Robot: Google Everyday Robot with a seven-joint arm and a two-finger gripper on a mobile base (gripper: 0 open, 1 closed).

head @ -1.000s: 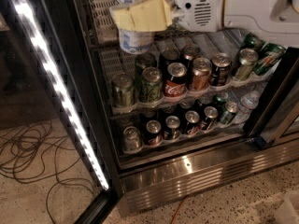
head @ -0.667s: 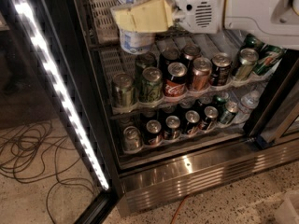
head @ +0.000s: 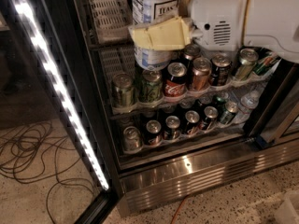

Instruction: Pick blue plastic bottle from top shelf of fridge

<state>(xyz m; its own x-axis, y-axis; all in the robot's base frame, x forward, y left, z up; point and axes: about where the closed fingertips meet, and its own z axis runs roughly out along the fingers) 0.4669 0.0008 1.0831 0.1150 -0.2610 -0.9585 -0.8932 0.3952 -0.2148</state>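
The blue plastic bottle (head: 152, 1) is large, with a pale blue-white label and a dark "TEAS" box. It stands upright in front of the racks, its base (head: 148, 59) overlapping the upper can row. My gripper (head: 149, 36) is shut on the bottle, one yellowish finger (head: 163, 34) wrapped across its front and the other hidden behind it. The white arm housing (head: 233, 17) reaches in from the upper right. The top shelf (head: 107, 13), with pale slotted lanes, lies just left of the bottle inside the fridge (head: 196, 176).
Two lower racks hold several cans, among them a red Coca-Cola can (head: 176, 80), and a small water bottle (head: 250, 99) at the right. The open glass door with its LED strip (head: 60, 92) stands at the left. Cables (head: 28, 153) lie on the floor.
My gripper and the bottle in it have shifted to the right and lower in the view. The cans and the door have not moved.
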